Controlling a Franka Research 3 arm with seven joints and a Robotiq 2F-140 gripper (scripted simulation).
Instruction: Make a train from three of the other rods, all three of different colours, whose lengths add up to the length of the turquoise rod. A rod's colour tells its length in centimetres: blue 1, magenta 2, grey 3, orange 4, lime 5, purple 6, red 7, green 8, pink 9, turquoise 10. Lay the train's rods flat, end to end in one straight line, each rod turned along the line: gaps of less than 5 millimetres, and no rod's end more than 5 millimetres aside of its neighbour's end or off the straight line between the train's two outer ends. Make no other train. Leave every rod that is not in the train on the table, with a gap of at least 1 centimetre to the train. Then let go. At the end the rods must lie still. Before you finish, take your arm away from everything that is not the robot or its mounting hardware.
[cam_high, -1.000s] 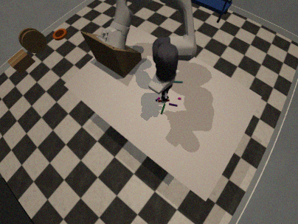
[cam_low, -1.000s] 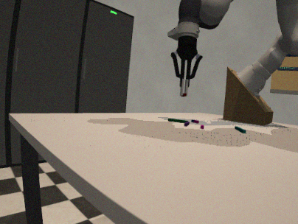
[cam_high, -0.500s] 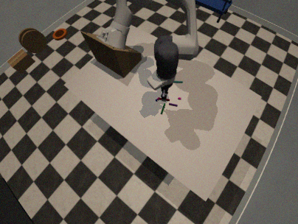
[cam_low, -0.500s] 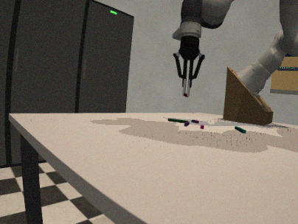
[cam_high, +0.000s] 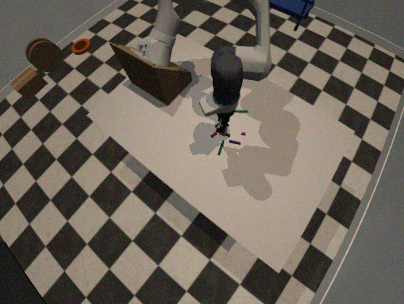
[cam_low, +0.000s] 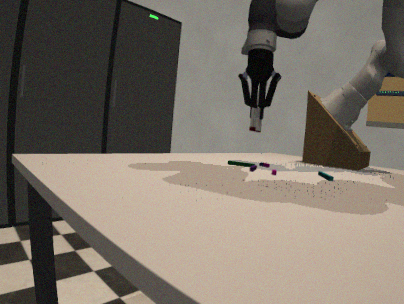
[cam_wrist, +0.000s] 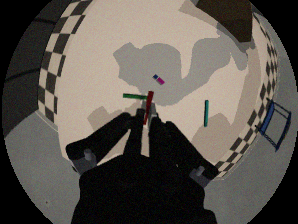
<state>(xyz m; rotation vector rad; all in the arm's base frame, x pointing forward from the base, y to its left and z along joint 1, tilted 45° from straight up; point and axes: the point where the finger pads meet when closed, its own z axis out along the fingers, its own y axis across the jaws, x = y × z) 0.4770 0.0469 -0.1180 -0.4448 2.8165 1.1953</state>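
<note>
The red rod (cam_high: 228, 134) (cam_low: 252, 129) (cam_wrist: 148, 107) is clamped between the fingertips of the gripper (cam_high: 223, 130) (cam_low: 255, 123) (cam_wrist: 147, 107), held well above the desk (cam_high: 300, 220) (cam_low: 200, 240) (cam_wrist: 100, 50). Below, a blue rod (cam_high: 212, 136) (cam_low: 261, 164) (cam_wrist: 155, 77) and a magenta rod (cam_high: 215, 133) (cam_low: 266, 165) (cam_wrist: 159, 81) lie nearly end to end, inward from the desk's edges and, in the top view, nearer its left corner than its bottom one. I cannot tell whether they touch.

Red, magenta and blue would match the turquoise rod (cam_high: 241, 111) (cam_low: 325, 176) (cam_wrist: 206, 113), so the step in hand looks like adding red to that pair. Best turn it along their line first, while high, then come straight down beyond one free end. Lower it level and open gently; a tilted or hurried release could roll it or knock the short rods askew. Keep the green rod (cam_high: 221, 148) (cam_low: 241, 163) (cam_wrist: 134, 95) and purple rod (cam_high: 234, 142) (cam_low: 253, 168) clear of the fingers and the finished line.
</note>
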